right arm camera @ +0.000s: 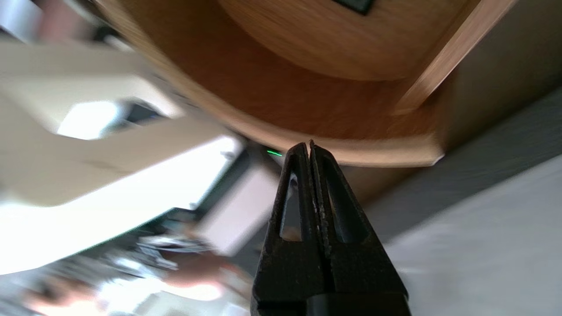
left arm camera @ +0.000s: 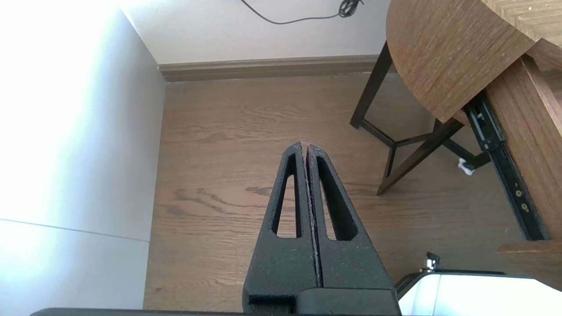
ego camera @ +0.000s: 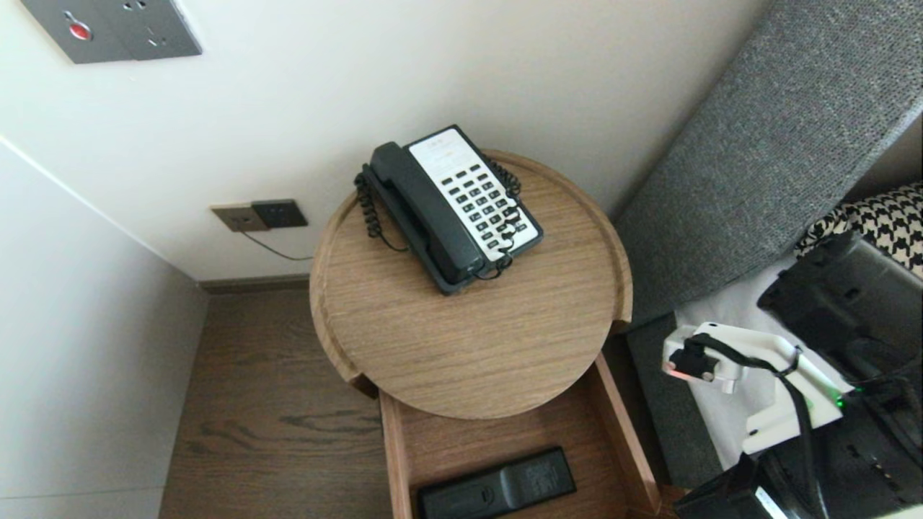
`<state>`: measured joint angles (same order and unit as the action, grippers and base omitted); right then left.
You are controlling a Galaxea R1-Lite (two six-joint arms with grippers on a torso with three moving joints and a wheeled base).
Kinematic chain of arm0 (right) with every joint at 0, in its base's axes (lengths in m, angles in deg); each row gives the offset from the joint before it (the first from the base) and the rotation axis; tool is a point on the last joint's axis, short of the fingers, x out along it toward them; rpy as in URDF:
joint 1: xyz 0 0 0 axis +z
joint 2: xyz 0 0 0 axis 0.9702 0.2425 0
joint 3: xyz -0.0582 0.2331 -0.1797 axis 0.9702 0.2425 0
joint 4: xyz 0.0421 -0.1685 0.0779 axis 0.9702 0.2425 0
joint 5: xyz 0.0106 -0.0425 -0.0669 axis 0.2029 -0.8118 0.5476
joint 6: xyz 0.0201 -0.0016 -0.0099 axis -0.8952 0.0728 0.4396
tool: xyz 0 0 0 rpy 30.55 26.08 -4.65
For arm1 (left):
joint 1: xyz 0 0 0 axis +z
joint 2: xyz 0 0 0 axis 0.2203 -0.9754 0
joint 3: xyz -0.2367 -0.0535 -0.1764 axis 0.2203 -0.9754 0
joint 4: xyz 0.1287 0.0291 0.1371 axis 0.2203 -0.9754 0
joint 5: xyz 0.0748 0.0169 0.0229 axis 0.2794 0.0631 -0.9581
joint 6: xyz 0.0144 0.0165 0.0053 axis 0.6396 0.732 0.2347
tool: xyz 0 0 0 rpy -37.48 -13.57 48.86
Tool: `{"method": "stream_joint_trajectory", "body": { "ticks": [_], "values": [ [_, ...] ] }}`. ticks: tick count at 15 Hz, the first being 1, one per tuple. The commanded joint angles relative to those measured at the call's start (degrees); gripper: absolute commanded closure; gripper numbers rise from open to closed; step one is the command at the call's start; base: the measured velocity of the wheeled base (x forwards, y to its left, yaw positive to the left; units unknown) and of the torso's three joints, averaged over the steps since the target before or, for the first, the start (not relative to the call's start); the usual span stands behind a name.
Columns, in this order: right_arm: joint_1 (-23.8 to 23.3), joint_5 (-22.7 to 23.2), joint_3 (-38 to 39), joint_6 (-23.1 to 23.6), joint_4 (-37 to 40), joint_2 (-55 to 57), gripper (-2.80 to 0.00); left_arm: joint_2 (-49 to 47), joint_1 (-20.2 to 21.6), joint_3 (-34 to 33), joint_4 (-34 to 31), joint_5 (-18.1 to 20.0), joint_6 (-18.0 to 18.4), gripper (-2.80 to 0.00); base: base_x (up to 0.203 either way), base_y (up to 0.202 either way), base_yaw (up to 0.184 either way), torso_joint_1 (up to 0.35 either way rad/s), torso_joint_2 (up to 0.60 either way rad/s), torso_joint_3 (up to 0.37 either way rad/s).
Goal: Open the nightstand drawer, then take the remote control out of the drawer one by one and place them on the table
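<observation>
Lying crosswise in the open drawer [ego camera: 624, 440] under the round desk [ego camera: 469, 346], the black remote [ego camera: 497, 489] has its long axis running side to side, one end toward the drawer's right wall. The right fingers [right arm camera: 299, 153], pressed together and empty, are near the drawer's front edge by its right corner, so the remote lies to their left. The left fingers [left arm camera: 293, 151], also pressed together, point at the floor [left arm camera: 228, 131] left of the desk, farther off.

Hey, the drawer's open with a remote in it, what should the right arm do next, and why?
Probably swing the right end effector over the open drawer toward the remote: its fingers are shut, empty, and it sits outside the drawer, off to one side.
</observation>
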<state>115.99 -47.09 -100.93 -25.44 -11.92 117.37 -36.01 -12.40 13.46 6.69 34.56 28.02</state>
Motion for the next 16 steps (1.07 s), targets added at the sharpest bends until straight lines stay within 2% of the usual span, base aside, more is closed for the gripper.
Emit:
{"method": "stream_joint_trajectory", "body": {
  "ticks": [1,3,5,9,12,13,16],
  "values": [
    [-0.11,-1.43,-0.41,6.63,0.44,5.51,0.0,0.09,0.02,-0.01,0.02,-0.02,0.0,0.0,0.0,0.0,0.0,0.0,0.0,0.0],
    [-0.02,-1.99,-0.64,12.41,0.16,9.9,0.0,0.09,0.02,-0.01,0.02,-0.02,0.0,0.0,0.0,0.0,0.0,0.0,0.0,0.0],
    [0.52,-2.11,-1.25,15.25,-0.19,13.93,0.0,0.09,0.02,-0.01,0.02,-0.02,0.0,0.0,0.0,0.0,0.0,0.0,0.0,0.0],
    [3.46,-2.68,-5.98,16.1,-3.16,20.39,0.0,0.09,0.02,-0.01,0.02,-0.02,0.0,0.0,0.0,0.0,0.0,0.0,0.0,0.0],
    [7.9,-7.81,-7.7,16.13,-3.29,20.34,0.0,0.09,0.02,-0.01,0.02,-0.02,0.0,0.0,0.0,0.0,0.0,0.0,0.0,0.0],
    [9.14,-9.71,-7.55,16.12,-3.2,19.52,-2.8,0.09,0.02,-0.01,0.02,-0.02,0.0,0.0,0.0,0.0,0.0,0.0,0.0,0.0],
    [13.07,-14.92,-5.6,16.21,-3.34,17.47,-2.8,0.09,0.02,-0.01,0.02,-0.02,0.0,0.0,0.0,0.0,0.0,0.0,0.0,0.0]
  ]
}}
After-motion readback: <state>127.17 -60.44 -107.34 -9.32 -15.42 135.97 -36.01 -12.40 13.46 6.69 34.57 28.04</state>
